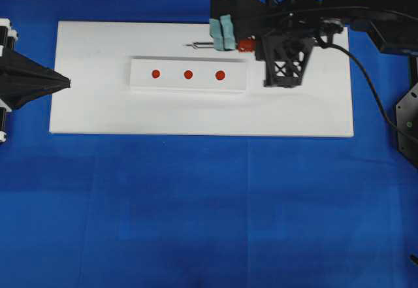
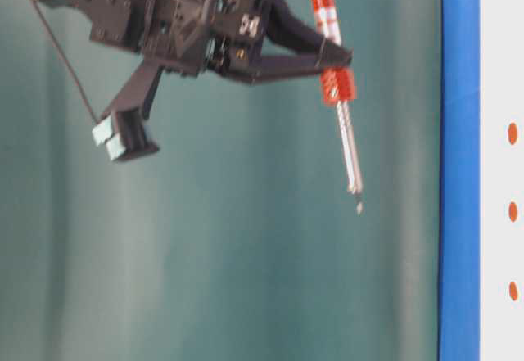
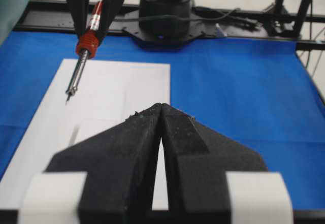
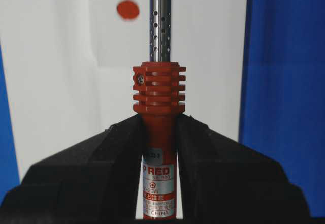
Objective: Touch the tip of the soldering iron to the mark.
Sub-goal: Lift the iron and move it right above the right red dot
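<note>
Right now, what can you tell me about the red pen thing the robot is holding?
It is a soldering iron: a red handle with a white printed label, a ribbed red collar, then a shiny metal shaft with small holes and a thin pointed tip. The right gripper is shut on the handle just behind the collar. The iron hangs in the air, tilted tip-down over the white board, touching nothing else. Three red dots sit nearby.
</note>
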Controlling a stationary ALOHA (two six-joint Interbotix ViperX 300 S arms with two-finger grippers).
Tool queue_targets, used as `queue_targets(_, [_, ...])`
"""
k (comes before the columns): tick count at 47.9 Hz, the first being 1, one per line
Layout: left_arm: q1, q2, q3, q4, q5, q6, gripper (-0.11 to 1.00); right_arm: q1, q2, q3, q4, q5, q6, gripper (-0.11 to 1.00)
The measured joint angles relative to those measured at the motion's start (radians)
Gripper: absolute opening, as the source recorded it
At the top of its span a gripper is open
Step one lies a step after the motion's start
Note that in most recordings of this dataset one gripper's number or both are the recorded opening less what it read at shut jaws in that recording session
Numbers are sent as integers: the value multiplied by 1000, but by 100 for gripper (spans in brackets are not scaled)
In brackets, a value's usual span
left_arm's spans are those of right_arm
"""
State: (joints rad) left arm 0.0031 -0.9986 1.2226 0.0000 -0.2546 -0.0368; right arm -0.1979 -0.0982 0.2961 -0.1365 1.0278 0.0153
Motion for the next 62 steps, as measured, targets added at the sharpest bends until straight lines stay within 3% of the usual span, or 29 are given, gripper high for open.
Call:
queue_targets(18, [0,0,0,0,3,0,0,0,-120,133,0,3,51,6])
queue_targets(62, [0,0,0,0,3,0,0,0,-103,189,0,-14,51,6])
